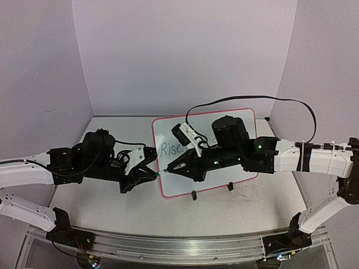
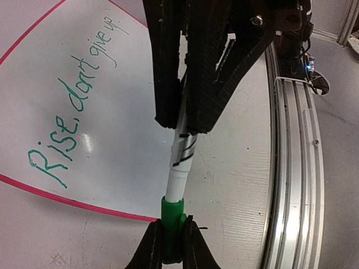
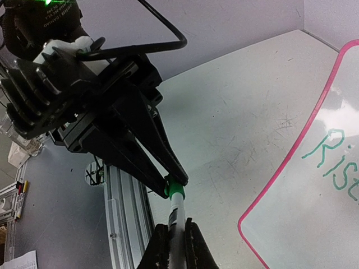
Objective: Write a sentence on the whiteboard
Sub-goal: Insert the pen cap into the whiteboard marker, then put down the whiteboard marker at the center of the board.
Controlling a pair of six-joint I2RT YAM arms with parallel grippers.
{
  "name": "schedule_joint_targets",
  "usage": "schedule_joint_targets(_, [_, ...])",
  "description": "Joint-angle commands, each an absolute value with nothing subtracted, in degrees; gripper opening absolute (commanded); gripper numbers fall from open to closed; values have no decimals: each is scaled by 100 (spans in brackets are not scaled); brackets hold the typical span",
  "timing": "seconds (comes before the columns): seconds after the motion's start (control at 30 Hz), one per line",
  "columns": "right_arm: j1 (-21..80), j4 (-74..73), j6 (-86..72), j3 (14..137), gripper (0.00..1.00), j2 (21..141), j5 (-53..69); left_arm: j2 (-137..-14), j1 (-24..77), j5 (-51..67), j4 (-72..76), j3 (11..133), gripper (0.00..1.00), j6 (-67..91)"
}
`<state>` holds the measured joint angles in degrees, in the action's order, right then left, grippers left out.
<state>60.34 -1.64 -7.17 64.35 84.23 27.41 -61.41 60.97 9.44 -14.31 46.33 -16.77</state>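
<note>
Between the two grippers, the marker is held end to end. The left gripper pinches its green cap, and the right gripper clamps the barrel. The whiteboard, with its sentence written, lies beneath the right gripper. To cap the marker cleanly, keep both in line and press straight.
</note>
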Motion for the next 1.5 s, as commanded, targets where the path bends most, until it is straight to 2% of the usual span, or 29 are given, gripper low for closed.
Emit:
schedule_joint_targets(0.0, [6069, -476, -375, 6892, 0, 8697, 3222, -5986, 6133, 1123, -1217, 4797, 0, -1768])
schedule_joint_targets(0.37, [6087, -1184, -113, 7935, 0, 9950, 4461, -5995, 6301, 1052, -1289, 5109, 0, -1783])
schedule_joint_targets(0.5, [6272, -1158, -329, 8232, 0, 10341, 4308, -5934, 6323, 763, -1065, 5078, 0, -1725])
schedule_joint_targets(0.7, [6430, -160, -1496, 8140, 0, 10697, 4278, -5717, 6414, 409, -649, 4782, 0, -1793])
schedule_joint_targets(0.87, [6523, 92, -2037, 8255, 0, 10883, 4396, -5622, 6440, 359, -567, 4626, 0, -1868])
schedule_joint_targets(1.1, [6585, -331, -2722, 8657, 0, 11229, 4237, -5649, 6475, 293, -554, 4614, 0, -1954])
schedule_joint_targets(1.3, [6503, -224, -2874, 8307, 0, 11003, 3720, -5774, 6477, 326, -775, 4714, 0, -1856])
schedule_joint_targets(1.33, [6465, -101, -2826, 8129, 0, 10812, 3540, -5783, 6477, 311, -943, 4822, 1, -1793])
schedule_joint_targets(1.37, [6445, 20, -2652, 7937, 0, 10639, 3325, -5760, 6473, 298, -1127, 4895, 8, -1707])
schedule_joint_targets(1.47, [6435, 675, -2203, 7255, 0, 10210, 2780, -5506, 6477, 232, -1549, 4973, 42, -1303])
